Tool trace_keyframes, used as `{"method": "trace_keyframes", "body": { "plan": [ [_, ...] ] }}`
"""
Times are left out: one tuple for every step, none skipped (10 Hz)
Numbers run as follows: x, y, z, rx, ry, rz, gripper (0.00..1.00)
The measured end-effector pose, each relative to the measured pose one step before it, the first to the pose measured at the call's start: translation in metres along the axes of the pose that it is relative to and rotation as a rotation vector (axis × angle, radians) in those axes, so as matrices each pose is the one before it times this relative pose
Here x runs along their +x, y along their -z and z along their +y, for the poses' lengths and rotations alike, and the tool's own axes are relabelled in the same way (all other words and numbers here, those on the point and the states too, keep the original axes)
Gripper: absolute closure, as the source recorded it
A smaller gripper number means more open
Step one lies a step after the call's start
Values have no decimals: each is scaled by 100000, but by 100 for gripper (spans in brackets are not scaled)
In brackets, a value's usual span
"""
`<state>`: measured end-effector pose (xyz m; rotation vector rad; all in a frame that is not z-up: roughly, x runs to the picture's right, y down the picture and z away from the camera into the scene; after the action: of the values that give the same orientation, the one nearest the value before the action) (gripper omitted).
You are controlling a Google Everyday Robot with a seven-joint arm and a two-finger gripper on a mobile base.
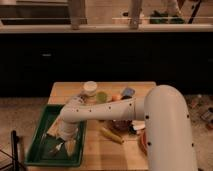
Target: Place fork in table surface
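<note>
**Reaching down into the green tray for the fork**

Down low inside the green tray (34,150), at about 8 o'clock on the table surface (100,156): the gripper (61,141), pointing down. Just below it, toward 7 o'clock, a thin silvery thing lying flat on the tray floor, most likely the fork (54,148). Open or closed on it? Can't tell. Probably held this low to pick the fork up, as not yet on the wood. Bare wood just beside the tray at 3 o'clock, before the yellow stick (111,135): looks like a good spot to set it down. Crowded near the white cup (90,89) at 12 o'clock, so best kept away from.
</note>
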<state>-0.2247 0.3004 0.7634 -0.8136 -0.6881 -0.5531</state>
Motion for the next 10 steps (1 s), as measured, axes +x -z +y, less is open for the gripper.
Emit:
{"method": "trace_keyframes", "body": {
  "plan": [
    [183, -121, 11, -232, -322, -414, 26],
    [171, -107, 30, -200, -372, -395, 26],
    [101, -167, 27, -310, -318, -511, 27],
    [81, -87, 14, -206, -120, -185, 29],
    [17, -94, -15, -135, -9, -431, 41],
    [-41, 11, -39, 159, -35, -150, 49],
    [-54, 2, 74, -165, -116, -180, 59],
    [21, 76, -47, 92, 191, 320, 69],
    [1, 25, -14, -88, 121, 162, 80],
    [38, 47, 95, -208, -18, 120, 89]
  ]
}}
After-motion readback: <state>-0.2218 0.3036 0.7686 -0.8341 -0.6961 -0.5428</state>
